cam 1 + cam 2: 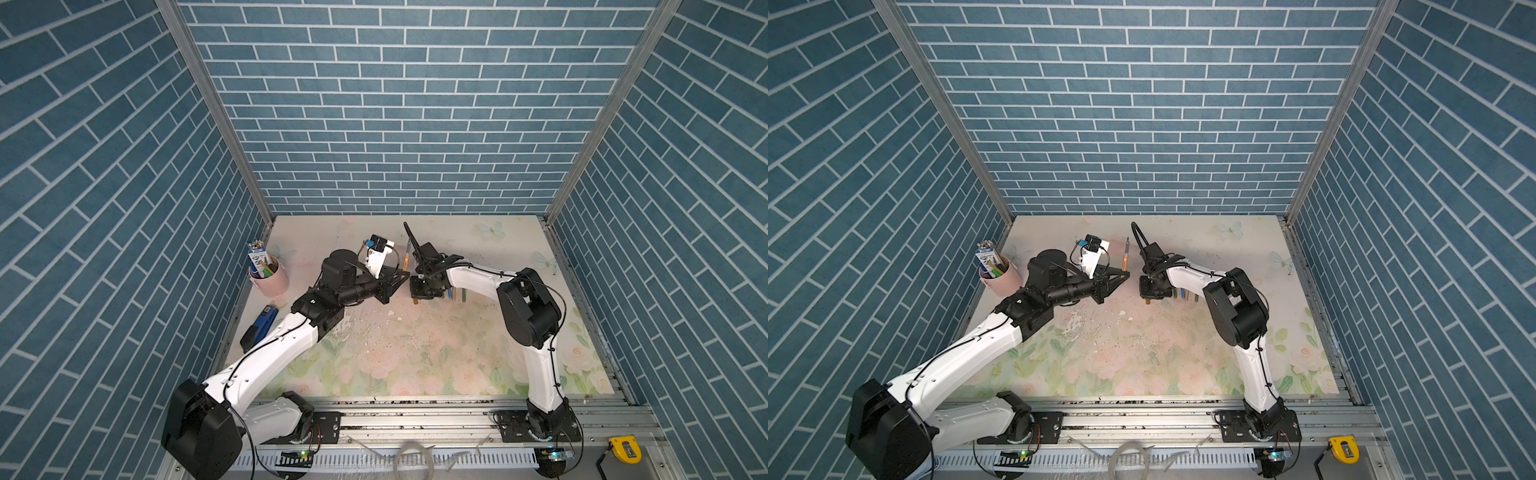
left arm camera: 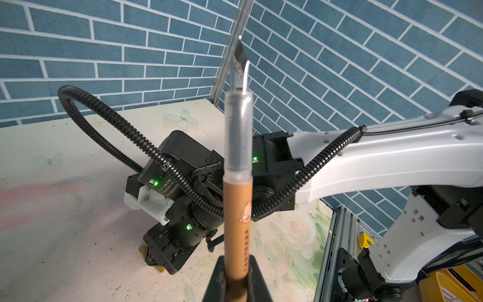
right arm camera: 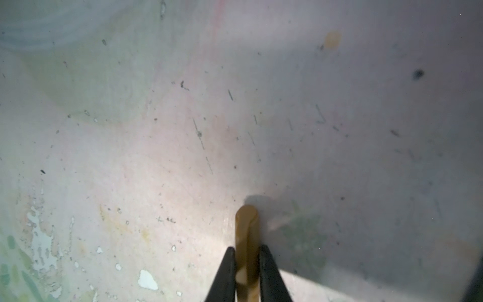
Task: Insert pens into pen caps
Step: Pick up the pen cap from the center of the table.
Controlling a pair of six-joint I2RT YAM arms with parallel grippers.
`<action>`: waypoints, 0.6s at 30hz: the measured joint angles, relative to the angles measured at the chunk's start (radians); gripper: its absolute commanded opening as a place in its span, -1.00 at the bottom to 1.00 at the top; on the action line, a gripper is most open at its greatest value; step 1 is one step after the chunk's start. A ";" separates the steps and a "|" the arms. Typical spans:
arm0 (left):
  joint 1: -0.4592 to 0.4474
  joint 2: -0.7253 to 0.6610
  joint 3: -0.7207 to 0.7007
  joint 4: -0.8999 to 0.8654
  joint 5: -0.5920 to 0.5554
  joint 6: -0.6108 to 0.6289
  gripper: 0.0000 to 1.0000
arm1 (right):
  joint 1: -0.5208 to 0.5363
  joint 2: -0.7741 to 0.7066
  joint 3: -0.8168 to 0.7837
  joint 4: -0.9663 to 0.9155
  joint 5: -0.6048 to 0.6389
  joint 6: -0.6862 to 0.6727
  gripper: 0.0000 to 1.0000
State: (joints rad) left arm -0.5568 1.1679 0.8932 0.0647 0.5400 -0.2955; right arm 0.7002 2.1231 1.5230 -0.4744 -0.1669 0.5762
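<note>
1. Pinching a golden-brown pen [image 2: 237,209] low on its barrel, the left fingers [image 2: 217,281] are clamped on it. The pen stands nearly upright out of their tips, dark pointed tip uppermost.
2. In both top views that pen [image 1: 406,261] [image 1: 1125,259] rises above the left fingers, over the table [image 1: 415,357].
3. The right fingers [image 3: 230,272] point downward and squeeze a golden-brown pen cap [image 3: 247,230] between them. The cap juts past their tips toward the table; whether its rounded end touches the surface cannot be told.
4. The two pairs of fingers sit near each other but apart, the cap [image 1: 414,304] showing as a small stub under the right pair.
5. Just beside the right fingers, on the side away from the left pair, a row of slim pieces [image 1: 457,294], blue, green and golden-brown, sits partly under the right arm. Whether they are pens or caps, I cannot tell.
6. Well beyond the left fingers' outer side, a pink cup [image 1: 274,284] stands upright, holding a white-blue carton of pencils [image 1: 255,255] and a few loose pencils at its rim.
7. A blue-and-black stapler [image 1: 259,328] lies near that cup, well apart from both pairs of fingers.
</note>
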 measured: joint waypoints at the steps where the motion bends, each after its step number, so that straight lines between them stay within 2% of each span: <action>1: 0.000 0.000 0.000 0.000 0.000 0.000 -1.00 | 0.000 0.000 0.000 -0.002 0.006 -0.002 -0.79; 11: 0.000 0.001 0.000 0.000 0.000 0.002 -1.00 | 0.006 -0.037 -0.050 0.023 0.022 -0.006 -0.85; 18: 0.000 0.001 0.000 0.001 -0.008 0.016 -1.00 | 0.003 -0.194 -0.221 0.142 0.002 0.001 -0.89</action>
State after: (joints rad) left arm -0.5571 1.1690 0.8932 0.0654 0.5323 -0.2790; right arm 0.7036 1.9289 1.3022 -0.3325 -0.1646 0.5774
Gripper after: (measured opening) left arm 0.135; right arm 0.138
